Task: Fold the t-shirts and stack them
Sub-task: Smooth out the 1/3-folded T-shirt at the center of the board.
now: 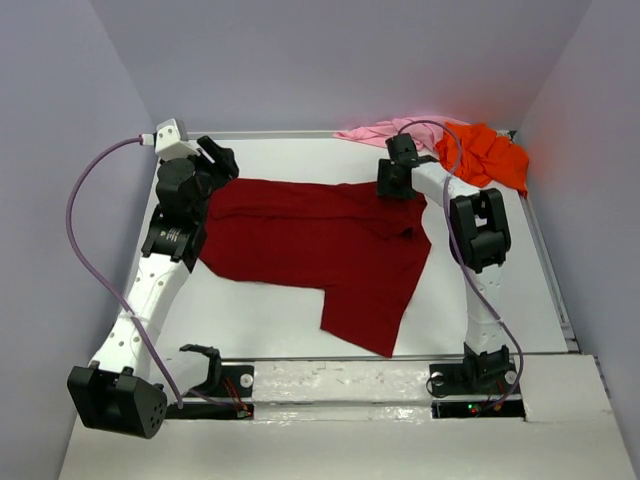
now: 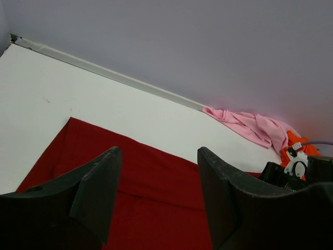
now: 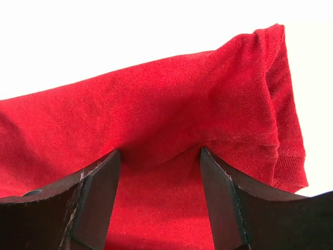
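Red shirt (image 1: 310,245) lies on the table (image 1: 270,320). Our left end effector (image 2: 157,156) hangs apart above it. Our right end effector (image 3: 160,156), also apart, straddles a raised fold.

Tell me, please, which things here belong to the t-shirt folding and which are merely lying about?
Job: dark red t-shirt, left gripper, right gripper.
Not the job: pink t-shirt, orange t-shirt, purple cable, white table.

The first shirt (image 1: 310,240) lies flat across the tabletop (image 1: 260,320); in the far right corner sit the second shirt (image 1: 378,131) and, right of it (touching), the third shirt (image 1: 490,155).
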Robot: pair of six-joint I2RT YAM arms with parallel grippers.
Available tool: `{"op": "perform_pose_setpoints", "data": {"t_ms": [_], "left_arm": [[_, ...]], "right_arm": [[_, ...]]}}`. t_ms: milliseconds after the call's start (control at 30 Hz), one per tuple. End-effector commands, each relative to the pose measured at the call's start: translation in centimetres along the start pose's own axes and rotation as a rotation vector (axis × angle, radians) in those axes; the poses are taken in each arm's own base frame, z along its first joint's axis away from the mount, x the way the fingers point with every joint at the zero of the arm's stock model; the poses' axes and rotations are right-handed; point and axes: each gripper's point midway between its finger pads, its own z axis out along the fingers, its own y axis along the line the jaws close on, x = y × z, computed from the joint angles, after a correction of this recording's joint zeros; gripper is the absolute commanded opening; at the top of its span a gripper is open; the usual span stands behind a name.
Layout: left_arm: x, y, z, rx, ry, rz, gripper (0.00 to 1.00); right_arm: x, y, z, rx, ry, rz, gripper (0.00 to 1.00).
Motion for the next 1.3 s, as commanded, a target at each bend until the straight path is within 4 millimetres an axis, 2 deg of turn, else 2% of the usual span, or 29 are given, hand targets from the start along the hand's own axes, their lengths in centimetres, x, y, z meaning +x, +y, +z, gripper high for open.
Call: {"op": "perform_pose_setpoints", "data": {"t_ms": [0, 33, 100, 133, 167, 300, 333, 467, 567, 633, 700, 733, 767, 800, 833, 867, 900, 1033, 1067, 1133, 1167, 1267], "left_arm": [[-2.4, -0.5, -0.7, 0.007, -0.074, 0.009, 0.69], [-2.4, -0.4, -0.7, 0.003, -0.074, 0.008, 0.70], [-2.5, -0.3, -0.8, -0.001, -0.079, 0.005, 0.70], [-2.7, -0.2, -0.8, -0.007, -0.084, 0.005, 0.70], [-2.8, -0.1, -0.9, -0.015, -0.089, 0.013, 0.70], [-2.9, 0.7, -0.7, -0.049, -0.093, 0.016, 0.71], [-2.8, 0.8, -0.6, -0.052, -0.090, 0.014, 0.71], [-2.5, 1.4, -0.1, -0.064, -0.083, 0.007, 0.72], [-1.8, 1.9, 0.5, -0.075, -0.067, -0.001, 0.72], [-0.5, 2.2, 1.5, -0.072, -0.036, -0.005, 0.72], [0.5, 2.8, 2.6, -0.073, -0.026, -0.037, 0.72], [2.3, 3.0, 3.9, -0.059, 0.023, -0.079, 0.72], [3.3, 3.5, 4.8, -0.051, 0.051, -0.079, 0.72], [5.4, 4.5, 6.5, -0.048, 0.110, -0.147, 0.71], [6.4, 4.4, 7.3, -0.016, 0.146, -0.179, 0.70], [7.0, 4.3, 8.1, 0.002, 0.175, -0.238, 0.70], [9.5, 5.2, 9.3, -0.009, 0.242, -0.263, 0.69], [12.0, 6.6, 12.1, -0.047, 0.267, -0.289, 0.69], [11.9, 6.8, 12.7, -0.059, 0.259, -0.281, 0.68], [13.7, 8.4, 13.7, -0.117, 0.282, -0.270, 0.69], [13.6, 8.5, 14.2, -0.119, 0.277, -0.260, 0.68], [15.1, 10.0, 14.9, -0.169, 0.290, -0.231, 0.68]], "right_arm": [[-1.7, -0.8, 0.7, -0.005, -0.002, 0.019, 0.68], [-3.0, -0.6, 0.4, -0.009, -0.023, 0.016, 0.68], [-3.5, -2.1, 1.0, 0.028, -0.014, 0.019, 0.68], [-3.9, -2.3, 1.0, 0.039, -0.021, 0.015, 0.68], [-5.2, -3.2, 0.9, 0.061, -0.046, 0.023, 0.68], [-6.8, -7.0, 0.9, 0.124, -0.068, 0.058, 0.68], [-7.4, -8.6, 0.8, 0.137, -0.076, 0.085, 0.68], [-8.6, -9.8, 0.1, 0.112, -0.090, 0.108, 0.68], [-9.7, -8.6, -1.3, 0.041, -0.110, 0.109, 0.66], [-10.3, -7.1, -2.6, -0.022, -0.124, 0.097, 0.66], [-11.3, -5.6, -4.9, -0.045, -0.163, 0.072, 0.66], [-11.3, -5.6, -5.4, -0.050, -0.168, 0.067, 0.66], [-11.8, -4.6, -6.4, -0.071, -0.185, 0.059, 0.66], [-11.9, -3.4, -7.6, -0.111, -0.195, 0.054, 0.66], [-12.1, -3.1, -8.1, -0.134, -0.204, 0.053, 0.66], [-11.4, -1.9, -8.3, -0.179, -0.187, 0.040, 0.66], [-11.5, -1.3, -8.8, -0.192, -0.197, 0.037, 0.66], [-10.2, -0.1, -8.5, -0.244, -0.171, 0.026, 0.66], [-10.0, -0.1, -8.3, -0.244, -0.169, 0.029, 0.65], [-9.1, -0.2, -7.4, -0.241, -0.146, 0.031, 0.65], [-8.7, -0.2, -6.9, -0.240, -0.135, 0.036, 0.65], [-7.9, -0.2, -5.9, -0.240, -0.120, 0.038, 0.64]]}}
